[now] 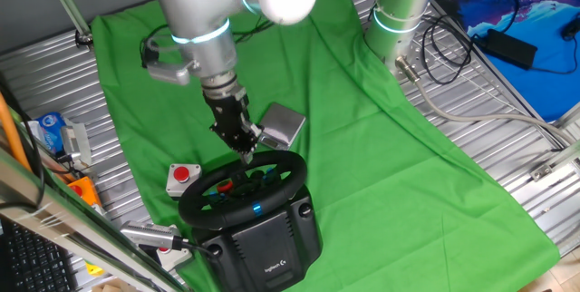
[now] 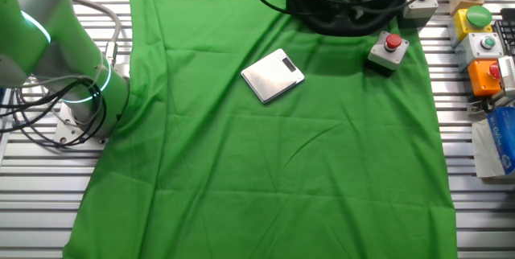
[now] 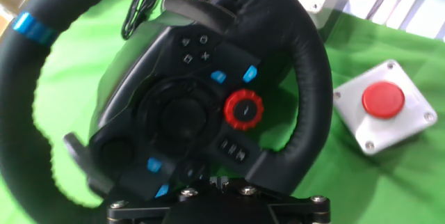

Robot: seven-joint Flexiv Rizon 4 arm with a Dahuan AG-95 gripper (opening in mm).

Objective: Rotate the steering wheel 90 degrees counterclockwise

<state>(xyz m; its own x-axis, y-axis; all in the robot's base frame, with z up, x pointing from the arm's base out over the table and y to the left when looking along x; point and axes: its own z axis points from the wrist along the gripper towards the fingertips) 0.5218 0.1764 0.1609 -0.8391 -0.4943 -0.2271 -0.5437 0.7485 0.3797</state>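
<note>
The steering wheel (image 1: 288, 176) is a black rim on a bulky dark grey base (image 1: 272, 242) at the front of the green cloth. My gripper (image 1: 246, 151) comes down from above onto the far part of the rim. In the hand view the wheel rim (image 3: 309, 64) fills the frame, with a red dial (image 3: 243, 109) and blue buttons on the hub and a blue stripe (image 3: 31, 28) at the upper left. My gripper (image 3: 218, 181) shows at the bottom edge with the jaws together, at the near rim; contact is hidden. In the other fixed view only a dark part of the wheel (image 2: 318, 14) shows under the arm.
A white box with a red button (image 1: 184, 177) stands left of the wheel; it also shows in the other views (image 2: 389, 50) (image 3: 382, 106). A silver flat scale (image 1: 283, 125) (image 2: 273, 75) lies behind the wheel. A second arm's base (image 1: 403, 11) and more button boxes (image 2: 483, 42) stand at the cloth's edges.
</note>
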